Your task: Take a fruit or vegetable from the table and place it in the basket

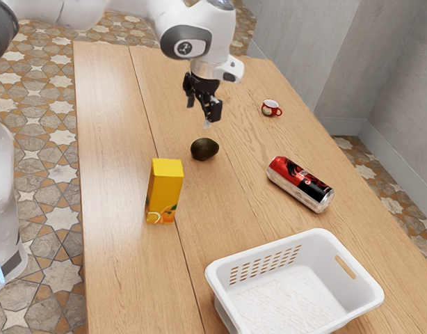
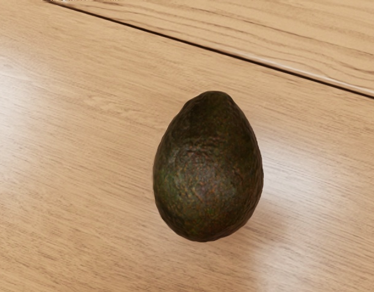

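Black against pale wood, hovering above the desk [image 1: 102, 209] with the end effector [image 1: 199, 115] open, showing a gap between the fingers. Looking down in the wrist view at a dark green-brown avocado [image 2: 208, 170], lying on the desk near a dark seam. Seeing in the exterior view a yellow carton [image 1: 165, 191], standing upright near the avocado. Noting toward the exterior view's right a red, black and silver can [image 1: 300, 184] on its side, and farther back a small red mug [image 1: 270, 108]. Spotting the white basket [image 1: 231, 268] on the desk, well apart from the avocado.
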You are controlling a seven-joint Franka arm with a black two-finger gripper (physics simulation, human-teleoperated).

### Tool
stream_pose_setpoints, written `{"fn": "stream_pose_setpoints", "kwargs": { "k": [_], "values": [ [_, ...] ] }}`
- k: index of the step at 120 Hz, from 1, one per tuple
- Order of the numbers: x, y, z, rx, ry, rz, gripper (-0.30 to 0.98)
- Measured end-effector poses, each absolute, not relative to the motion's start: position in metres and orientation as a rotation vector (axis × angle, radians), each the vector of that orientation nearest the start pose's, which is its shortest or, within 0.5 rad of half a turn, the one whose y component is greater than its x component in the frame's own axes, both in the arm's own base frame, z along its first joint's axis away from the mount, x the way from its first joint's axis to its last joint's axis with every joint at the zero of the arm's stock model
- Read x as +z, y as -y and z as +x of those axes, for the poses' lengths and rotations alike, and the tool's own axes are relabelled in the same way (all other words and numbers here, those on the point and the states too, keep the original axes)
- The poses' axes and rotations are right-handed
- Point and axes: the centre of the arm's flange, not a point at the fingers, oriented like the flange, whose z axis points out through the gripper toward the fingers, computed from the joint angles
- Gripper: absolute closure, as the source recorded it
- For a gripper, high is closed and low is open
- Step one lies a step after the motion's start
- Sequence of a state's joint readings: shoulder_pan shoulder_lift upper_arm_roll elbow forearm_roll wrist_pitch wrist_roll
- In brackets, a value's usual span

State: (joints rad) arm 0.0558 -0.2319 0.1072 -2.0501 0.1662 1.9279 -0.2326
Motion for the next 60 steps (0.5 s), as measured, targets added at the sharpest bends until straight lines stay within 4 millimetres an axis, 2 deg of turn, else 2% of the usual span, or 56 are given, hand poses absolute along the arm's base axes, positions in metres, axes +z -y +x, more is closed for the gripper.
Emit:
{"fn": "stream_pose_setpoints", "kwargs": {
  "k": [13, 40, 60],
  "values": [
    [0.539, -0.116, 0.492, -0.168, 0.424, -2.988, 0.0],
    [0.509, -0.117, 0.51, -0.138, 0.197, -3.031, 0.0],
    [0.489, -0.128, 0.501, -0.121, 0.117, -3.059, 0.0]
  ]
}}
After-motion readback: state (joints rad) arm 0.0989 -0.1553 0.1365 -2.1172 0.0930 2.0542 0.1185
